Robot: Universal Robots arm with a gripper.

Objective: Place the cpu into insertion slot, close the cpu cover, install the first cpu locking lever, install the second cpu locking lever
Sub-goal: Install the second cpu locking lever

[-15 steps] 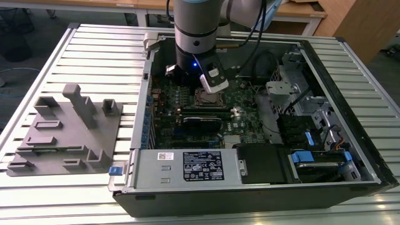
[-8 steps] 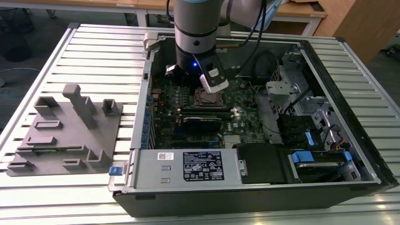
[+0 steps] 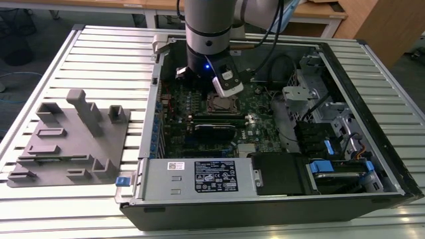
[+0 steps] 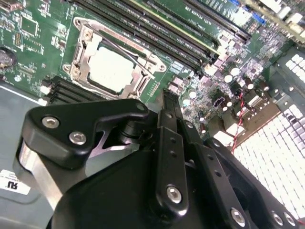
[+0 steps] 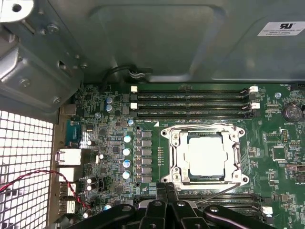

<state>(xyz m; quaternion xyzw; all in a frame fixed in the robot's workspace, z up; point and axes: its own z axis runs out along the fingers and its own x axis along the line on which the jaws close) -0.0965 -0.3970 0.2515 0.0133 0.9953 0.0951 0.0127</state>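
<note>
- In the exterior view the arm (image 3: 212, 30) reaches down into the open computer case (image 3: 265, 199), which lies on its side on a slatted metal table (image 3: 99, 55). The gripper (image 3: 214, 85) hangs just above the insertion slot (image 3: 221, 103), near the middle of the green motherboard (image 3: 199, 119).
- A grey plastic fixture tray (image 3: 69, 142) sits well apart on the table, toward the exterior view's left (nothing of it crosses into the case). Drive bays and blue clips (image 3: 325, 164) crowd the case toward the exterior view's right.
- In the second wrist view the cpu (image 4: 110, 67) lies flat in the slot, its pale square top facing up, with the cpu cover (image 4: 138, 78) down around it as a metal frame. The dark fingers (image 4: 170, 107) stand pressed together, holding nothing, just beside the socket's edge.
- In the first wrist view the chip lies square to the board, edges parallel to the long memory slots (image 5: 190, 102). A thin locking lever (image 5: 217, 193) slants free beside the frame. The narrow fingertips (image 5: 164, 188) touch or nearly touch the frame's near edge; I cannot tell which.
</note>
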